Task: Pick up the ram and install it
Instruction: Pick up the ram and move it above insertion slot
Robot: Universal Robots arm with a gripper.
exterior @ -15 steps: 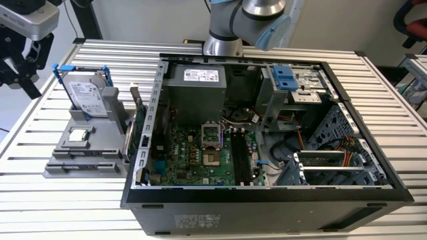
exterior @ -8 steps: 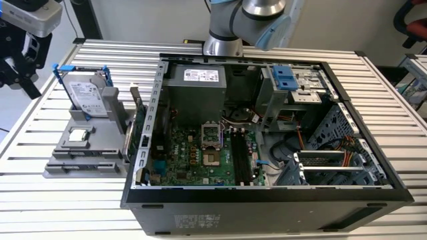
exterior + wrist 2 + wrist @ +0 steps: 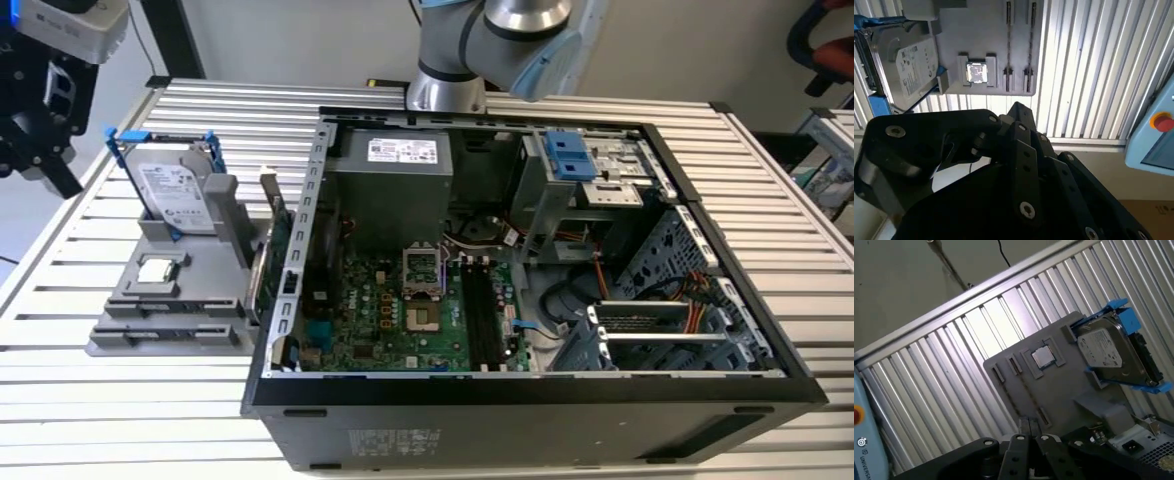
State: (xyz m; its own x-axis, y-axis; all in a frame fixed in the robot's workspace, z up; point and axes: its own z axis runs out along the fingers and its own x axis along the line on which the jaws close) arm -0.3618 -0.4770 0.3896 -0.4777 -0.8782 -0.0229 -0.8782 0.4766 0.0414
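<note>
The ram is in view. My gripper (image 3: 59,178) hangs at the exterior view's far left, above and beside the grey parts holder (image 3: 200,300). In both wrist views the gripper (image 3: 1028,424) (image 3: 1016,107) has its black fingers drawn together with nothing visible between them. It looks down on the holder (image 3: 979,30) (image 3: 1054,390), whose two long narrow slots (image 3: 1008,40) appear as thin lines. The open computer case (image 3: 534,385) lies at the centre, and the motherboard's long dark memory slots (image 3: 477,310) run beside the processor socket.
The holder carries a silver hard drive with blue rails (image 3: 176,195) (image 3: 909,65) (image 3: 1109,352) and a small square processor chip (image 3: 158,268) (image 3: 976,72) (image 3: 1043,356). A green card (image 3: 263,275) stands between holder and case. A pale blue pendant (image 3: 1154,135) sits off the slatted table.
</note>
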